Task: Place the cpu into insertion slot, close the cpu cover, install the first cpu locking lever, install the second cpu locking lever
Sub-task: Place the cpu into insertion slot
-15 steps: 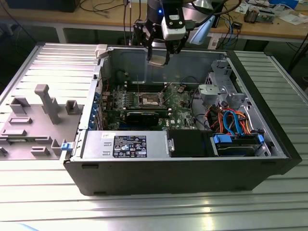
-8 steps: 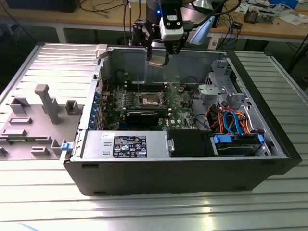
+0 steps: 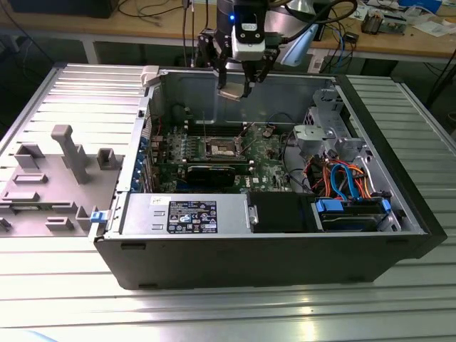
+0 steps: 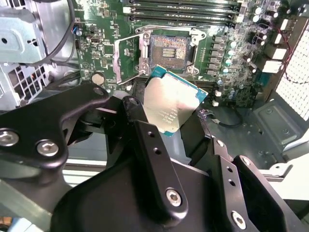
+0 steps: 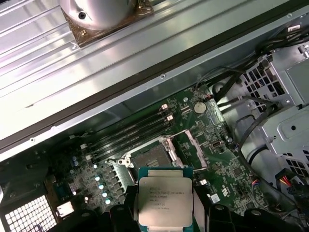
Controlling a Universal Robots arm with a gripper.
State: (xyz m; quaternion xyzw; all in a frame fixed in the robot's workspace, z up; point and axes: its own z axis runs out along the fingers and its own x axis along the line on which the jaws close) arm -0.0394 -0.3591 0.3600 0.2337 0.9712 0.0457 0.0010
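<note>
So right now the gripper [image 3: 235, 89] is pinched down on the cpu [image 3: 234, 92], fingers closed only as far as the chip's opposite edges. It hangs above the open case [image 3: 285, 271], up near the rear wall. In the exterior view the insertion slot [image 3: 222, 147] sits on the motherboard [image 3: 265, 162] at roughly 6 o'clock from the chip and well apart from it, so nothing's seated yet.

In both wrist views the cpu [image 4: 171, 104] [image 5: 164, 200] is flat between the fingers with the silver top facing the cameras. I'd guess the edge grip is there to keep the contact side clear of the fingers. The slot [image 4: 169, 48] looks bare, dark centre exposed. The cpu cover [image 4: 128, 60] looks flipped open right beside it, which makes sense since the chip needs a clear drop.

The coin battery [image 3: 268, 131] is at about 2 o'clock from the slot in the exterior view, near it but not in the way. The locking levers look lifted open.
</note>
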